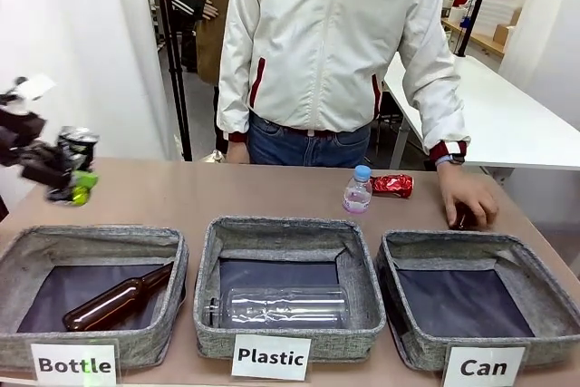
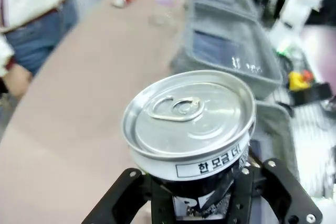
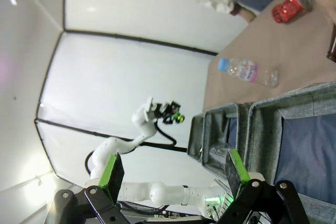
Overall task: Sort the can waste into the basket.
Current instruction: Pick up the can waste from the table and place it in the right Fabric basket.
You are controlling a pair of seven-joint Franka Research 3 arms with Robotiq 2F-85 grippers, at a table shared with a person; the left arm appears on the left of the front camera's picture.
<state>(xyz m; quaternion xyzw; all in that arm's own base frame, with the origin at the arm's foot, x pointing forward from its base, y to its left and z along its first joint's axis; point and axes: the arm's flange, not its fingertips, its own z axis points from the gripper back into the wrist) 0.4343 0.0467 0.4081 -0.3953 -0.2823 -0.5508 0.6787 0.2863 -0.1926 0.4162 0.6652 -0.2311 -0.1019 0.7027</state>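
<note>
**Operator:** What have my jaws got?

**Spotter:** Your left gripper (image 1: pixel 65 174) is clamped on the dark can (image 2: pixel 191 124). It holds the can off the surface at the far left, with the silver lid turned toward the wrist camera. Your right gripper (image 3: pixel 173 172) hangs with its jaws wide and nothing between them.

**Operator:** Which way do I carry it?

**Spotter:** Rightward, along the whole row. Below your can is the Bottle basket (image 1: pixel 172 251), then the Plastic basket (image 1: pixel 210 251), and the Can basket (image 1: pixel 453 240) sits at the opposite end. I judge you must cross both others before letting go, so keep the can high enough to pass their rims.

**Operator:** And the second one?

**Spotter:** The red can (image 1: pixel 392 185) lies on its side on the surface beyond the Can basket, long axis roughly left to right. A small plastic bottle (image 1: pixel 357 189) stands just beside it. The person's hand (image 1: pixel 467 201) rests near it on the other side. Your right arm is the nearer one, so I'd take that can with the empty jaws.
</note>
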